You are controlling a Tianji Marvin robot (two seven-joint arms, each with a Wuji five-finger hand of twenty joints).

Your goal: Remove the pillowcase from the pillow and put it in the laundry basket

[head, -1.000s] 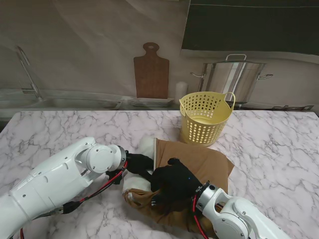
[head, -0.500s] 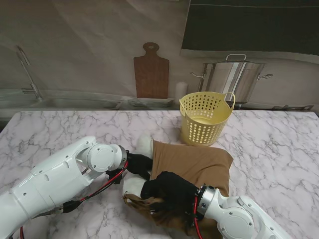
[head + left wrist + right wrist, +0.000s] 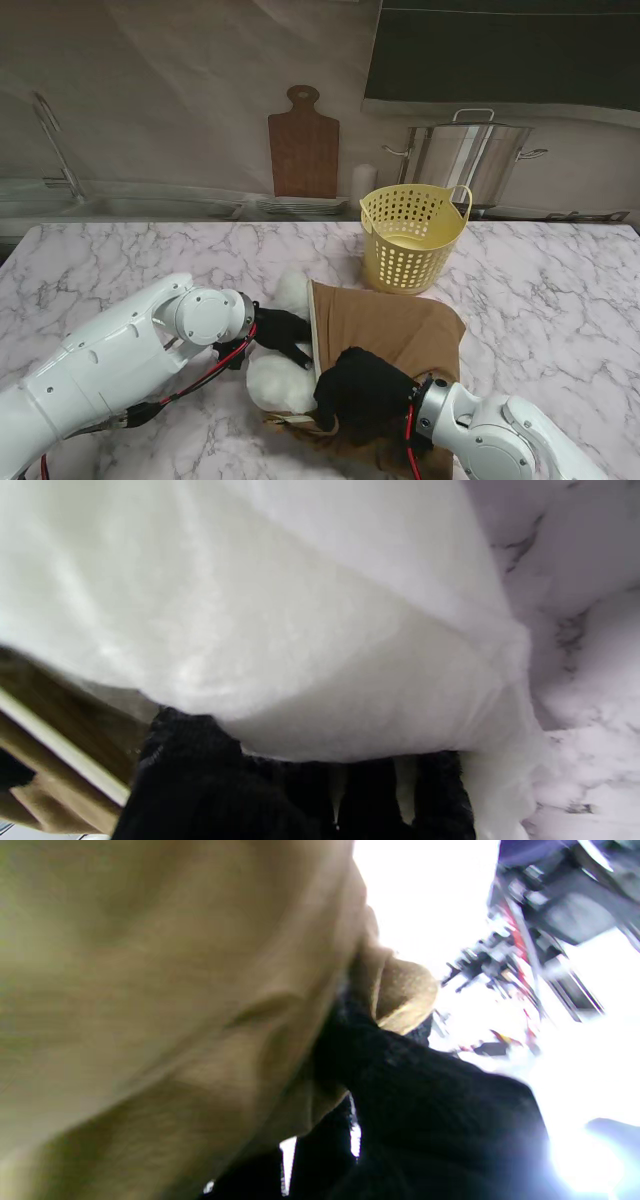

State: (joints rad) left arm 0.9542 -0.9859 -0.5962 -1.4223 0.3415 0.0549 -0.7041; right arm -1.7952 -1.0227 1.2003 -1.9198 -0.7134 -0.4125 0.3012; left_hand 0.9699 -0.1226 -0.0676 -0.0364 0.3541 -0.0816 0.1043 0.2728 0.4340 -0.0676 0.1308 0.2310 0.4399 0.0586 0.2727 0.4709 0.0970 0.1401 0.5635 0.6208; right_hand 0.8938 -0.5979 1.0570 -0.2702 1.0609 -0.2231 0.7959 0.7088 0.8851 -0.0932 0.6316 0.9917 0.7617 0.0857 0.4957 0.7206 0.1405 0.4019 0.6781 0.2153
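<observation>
Marble table [image 3: 120, 265], pillow [image 3: 280, 380], brown pillowcase [image 3: 400, 325], yellow basket [image 3: 410, 240]

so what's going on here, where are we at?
The robot is stripping a brown pillowcase off a white pillow on the marble table. The left hand grips the bare end of the pillow, while the right hand is shut on the pillowcase's near edge. Part of the pillow is out; the rest is covered. The yellow laundry basket stands farther back, with no cloth showing in it.
</observation>
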